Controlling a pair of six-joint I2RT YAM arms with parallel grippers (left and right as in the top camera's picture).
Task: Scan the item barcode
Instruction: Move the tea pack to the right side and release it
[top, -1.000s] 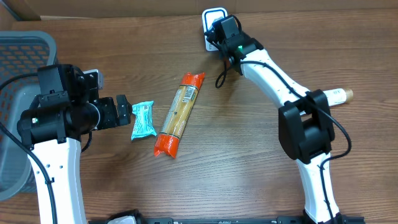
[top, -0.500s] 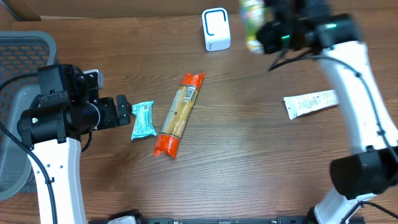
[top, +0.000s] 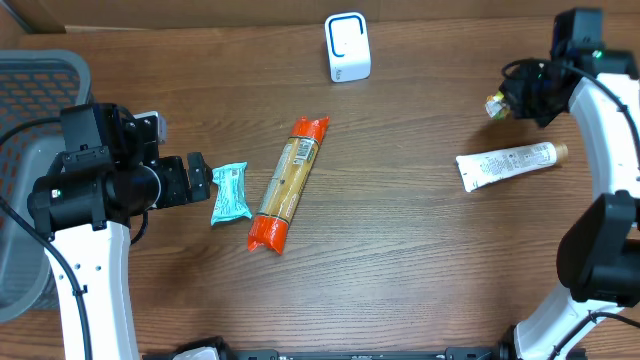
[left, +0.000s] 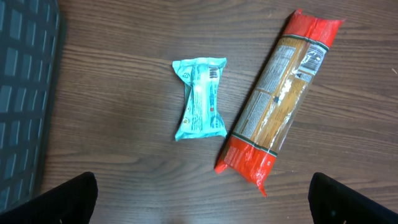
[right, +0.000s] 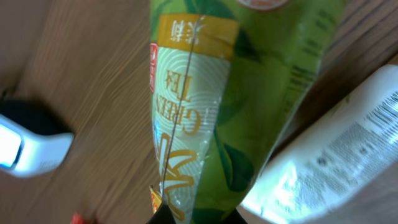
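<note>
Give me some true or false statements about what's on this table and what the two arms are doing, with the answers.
1. The right end effector is shut on a green tea packet. True.
2. The left end effector grips the teal packet. False: it is open, and the packet lies on the table ahead of it.
3. The white tube lies in the basket. False: it lies on the table, near the right arm.
4. The pasta package lies beside the teal packet. True.
5. The green tea packet is held directly over the scanner. False: the scanner stands well off to the side.
</note>
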